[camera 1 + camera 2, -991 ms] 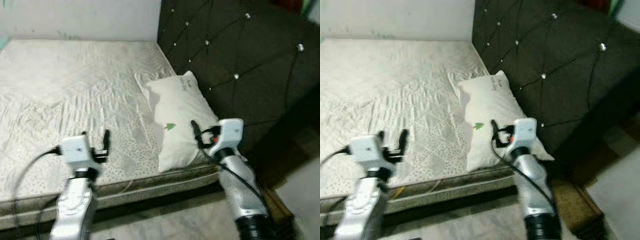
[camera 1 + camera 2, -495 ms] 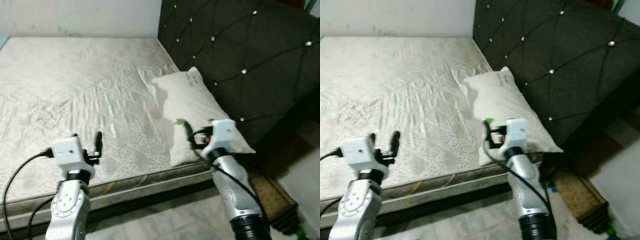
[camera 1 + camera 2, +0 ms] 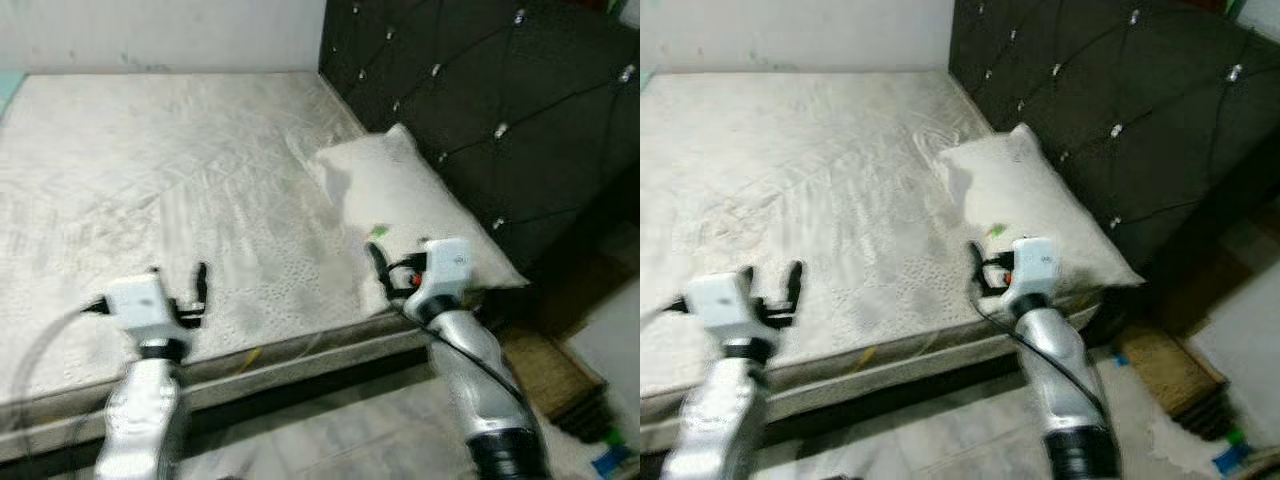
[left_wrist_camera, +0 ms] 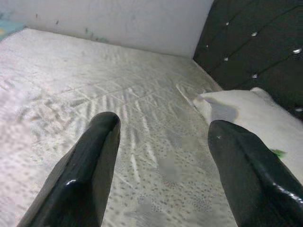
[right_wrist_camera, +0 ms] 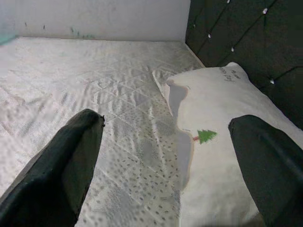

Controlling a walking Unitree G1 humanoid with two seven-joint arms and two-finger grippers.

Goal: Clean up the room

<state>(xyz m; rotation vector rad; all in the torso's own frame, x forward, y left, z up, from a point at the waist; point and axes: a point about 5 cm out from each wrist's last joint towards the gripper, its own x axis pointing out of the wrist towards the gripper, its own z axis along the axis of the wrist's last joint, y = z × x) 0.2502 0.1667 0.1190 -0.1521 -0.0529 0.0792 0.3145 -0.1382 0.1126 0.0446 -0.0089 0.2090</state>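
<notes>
Pillow [image 5: 222,123] sits farther right in view since the camera shifted; left gripper [image 4: 163,156] and right gripper [image 5: 165,161] spread, empty.

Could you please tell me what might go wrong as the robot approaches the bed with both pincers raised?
1. The pillow overhangs the mattress edge by the right pincer; a nudge could tip it onto the floor.
2. Both pincers are open; the left pincer could snag the wrinkled sheet.
3. The tufted headboard stands close on the right; the right arm could brush it.
</notes>
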